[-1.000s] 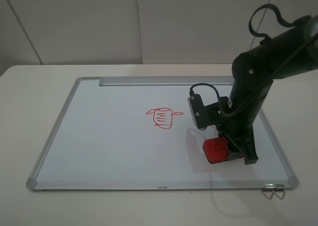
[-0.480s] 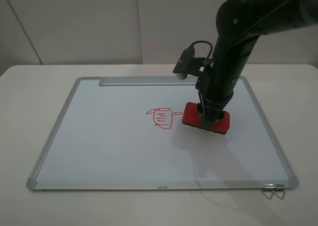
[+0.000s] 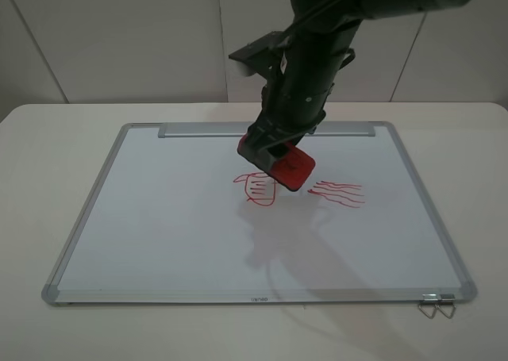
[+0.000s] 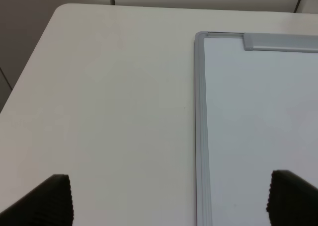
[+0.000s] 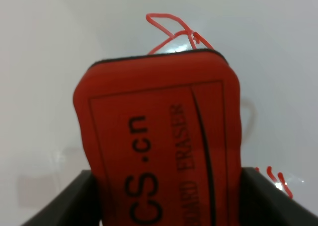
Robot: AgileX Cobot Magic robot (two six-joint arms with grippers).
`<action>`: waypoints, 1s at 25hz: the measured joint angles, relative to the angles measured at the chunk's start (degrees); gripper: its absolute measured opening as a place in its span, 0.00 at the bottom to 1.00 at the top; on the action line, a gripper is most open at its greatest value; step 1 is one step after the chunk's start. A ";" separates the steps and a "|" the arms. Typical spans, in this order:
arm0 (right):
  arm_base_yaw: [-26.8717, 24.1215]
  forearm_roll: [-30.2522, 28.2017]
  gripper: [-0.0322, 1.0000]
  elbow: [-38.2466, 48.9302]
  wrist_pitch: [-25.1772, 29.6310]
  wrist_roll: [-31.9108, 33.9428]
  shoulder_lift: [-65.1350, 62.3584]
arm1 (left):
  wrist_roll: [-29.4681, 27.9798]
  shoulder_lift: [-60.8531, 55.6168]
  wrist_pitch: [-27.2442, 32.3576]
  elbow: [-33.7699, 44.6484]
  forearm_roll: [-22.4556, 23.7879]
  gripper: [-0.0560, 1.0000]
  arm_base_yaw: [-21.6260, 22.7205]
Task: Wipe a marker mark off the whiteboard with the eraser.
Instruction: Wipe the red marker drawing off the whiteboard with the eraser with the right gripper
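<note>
The whiteboard [image 3: 159,218] lies flat on the table, its grey tray strip along the far edge. The marker mark [image 3: 255,189], a small red pot-like doodle, sits near the board's middle; part of it shows as the marker mark [image 5: 171,30] in the right wrist view. My right gripper [image 3: 274,151] is shut on the red eraser [image 3: 287,167], holding it tilted over the mark's right edge and hiding the top stroke's right end. The eraser [image 5: 164,146] fills the right wrist view between my fingers [image 5: 64,201]. My left gripper [image 4: 170,176] is open beside the whiteboard [image 4: 200,136], holding nothing.
A cluster of red wavy lines [image 3: 337,193] lies on the board just right of the eraser. A metal binder clip [image 3: 435,305] sits at the board's near right corner. The white table [image 3: 48,155] surrounds the board, with walls behind.
My right arm has carried the eraser from the board's near right, up and leftward, to the mark's right edge. The wavy lines, hidden before, now show.
</note>
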 joint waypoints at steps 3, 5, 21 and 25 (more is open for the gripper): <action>1.09 -0.13 0.51 -5.40 2.36 4.38 4.73 | 0.00 0.00 0.00 0.00 0.00 0.79 0.00; 1.72 -0.45 0.51 -9.48 4.70 7.19 8.52 | 0.00 0.00 0.00 0.00 0.00 0.79 0.00; 3.96 0.06 0.51 -27.98 11.73 17.10 26.96 | 0.00 0.00 0.00 0.00 0.00 0.79 0.00; 3.96 -0.17 0.51 -28.37 11.79 17.10 28.43 | 0.00 0.00 0.00 0.00 0.00 0.79 0.00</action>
